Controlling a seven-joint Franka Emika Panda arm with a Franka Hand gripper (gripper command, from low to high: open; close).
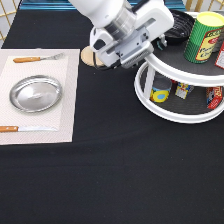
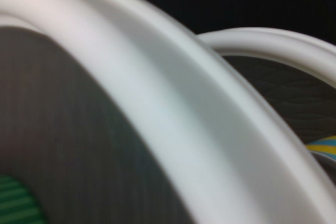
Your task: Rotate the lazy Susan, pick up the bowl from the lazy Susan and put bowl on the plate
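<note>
- Gripper low over the top shelf of the lazy Susan, at the shelf's edge on the exterior view's left.
- Fingers hidden behind the big white hand, so cannot tell whether wide, narrow or holding anything.
- Bowl, black and shiny, on the top shelf just beside the hand, toward the exterior view's right and top.
- Round, so no long side; open side up, sitting flat on the shelf, partly covered by the hand.
- Green can standing upright on the same shelf, just past the bowl, farther from the hand.
- A can and small boxes on the lower shelf, under the hand and off to the exterior view's right.
- Plate, silver and bare, well apart from the hand, over at the exterior view's left on a pale mat.
- Fork lying above the plate and knife lying below it, both long-ways across the mat.
- Round wooden coaster peeking out just beside the hand, between hand and mat.
- Very close in the wrist view: white shelf rim, grey shelf, and a bit of green.
</note>
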